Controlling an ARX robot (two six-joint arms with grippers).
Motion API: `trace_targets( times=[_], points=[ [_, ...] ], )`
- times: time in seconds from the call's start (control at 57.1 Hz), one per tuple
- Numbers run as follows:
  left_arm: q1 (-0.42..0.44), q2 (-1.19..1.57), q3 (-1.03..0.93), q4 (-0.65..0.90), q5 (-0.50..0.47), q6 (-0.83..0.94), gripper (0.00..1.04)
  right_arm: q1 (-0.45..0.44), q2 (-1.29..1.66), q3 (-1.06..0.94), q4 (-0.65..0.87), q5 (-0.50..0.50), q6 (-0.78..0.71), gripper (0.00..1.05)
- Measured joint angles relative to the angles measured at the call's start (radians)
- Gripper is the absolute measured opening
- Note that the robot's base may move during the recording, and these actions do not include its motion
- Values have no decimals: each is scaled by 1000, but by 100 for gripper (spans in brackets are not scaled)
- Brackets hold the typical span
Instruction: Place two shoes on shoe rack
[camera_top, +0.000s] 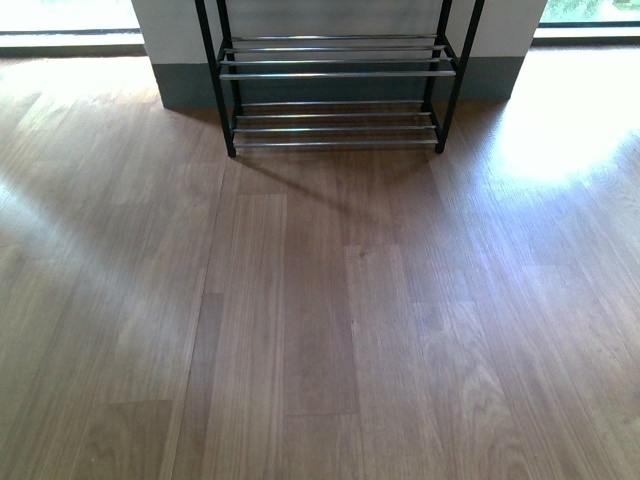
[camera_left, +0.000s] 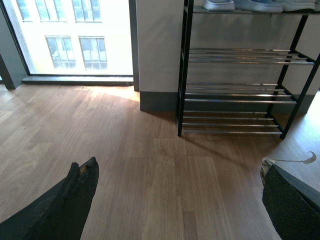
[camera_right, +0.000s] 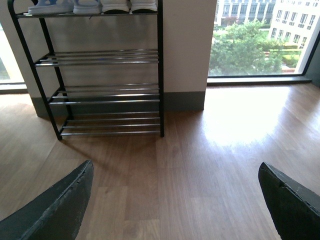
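— Where do the shoes sit?
— On the top tier of the shoe rack (camera_right: 100, 75), against the wall: pale slide sandals (camera_right: 65, 6) beside white-soled sneakers (camera_right: 129, 5), only their lower parts showing.
— And the claws?
— The left gripper (camera_left: 175, 200) and the right gripper (camera_right: 175, 200) both gape wide over bare wooden floor (camera_top: 320, 330), holding nothing.
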Motion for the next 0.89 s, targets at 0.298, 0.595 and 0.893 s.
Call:
trace_targets(
  times=[0.298,0.595,0.893],
  points=[
    [0,0,0,0,0,0,95,0,1,0,0,-1,0,96],
    [0,0,0,0,0,0,95,0,0,0,0,-1,0,96],
    [0,0,0,0,0,0,95,0,0,0,0,0,0,96]
  ],
)
